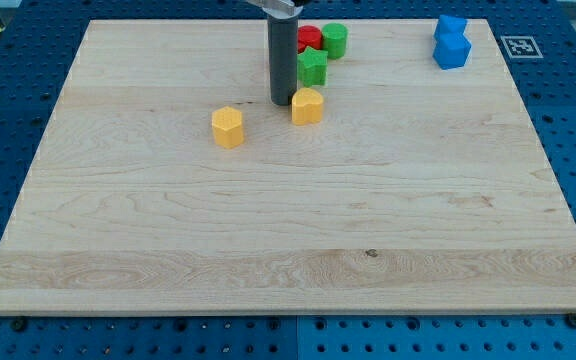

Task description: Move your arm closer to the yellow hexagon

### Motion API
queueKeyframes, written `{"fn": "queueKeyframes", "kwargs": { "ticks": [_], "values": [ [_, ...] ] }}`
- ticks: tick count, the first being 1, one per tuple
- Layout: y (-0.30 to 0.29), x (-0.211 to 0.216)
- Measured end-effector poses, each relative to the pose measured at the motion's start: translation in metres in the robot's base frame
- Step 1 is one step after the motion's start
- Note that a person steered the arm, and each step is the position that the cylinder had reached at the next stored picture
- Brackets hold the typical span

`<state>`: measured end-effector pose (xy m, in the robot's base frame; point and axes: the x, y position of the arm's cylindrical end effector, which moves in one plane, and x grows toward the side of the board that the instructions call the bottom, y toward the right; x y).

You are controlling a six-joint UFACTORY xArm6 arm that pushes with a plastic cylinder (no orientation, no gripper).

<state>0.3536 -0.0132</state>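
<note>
The yellow hexagon (227,127) lies on the wooden board left of centre in the upper half. My tip (282,102) is down on the board to the hexagon's right and a little above it, about a block's width away. A second yellow block (308,105), heart-like in shape, sits right beside the tip on its right. The dark rod rises from the tip to the view's top.
A green star-shaped block (312,66), a green cylinder (335,40) and a red block (309,39) cluster just above the tip. Two blue blocks (452,42) sit at the top right. The board (288,230) is edged by blue perforated table.
</note>
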Motion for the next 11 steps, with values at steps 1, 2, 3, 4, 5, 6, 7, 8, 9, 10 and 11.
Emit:
{"fn": "queueKeyframes", "kwargs": {
  "ticks": [1, 2, 3, 4, 5, 6, 7, 8, 9, 10, 11],
  "values": [
    [-0.034, 0.000],
    [-0.078, 0.000],
    [-0.116, 0.005],
    [-0.138, 0.058],
    [-0.139, 0.097],
    [-0.124, 0.097],
    [-0.081, 0.096],
    [-0.072, 0.096],
    [-0.068, 0.096],
    [-0.094, 0.096],
    [-0.118, 0.094]
  ]
}}
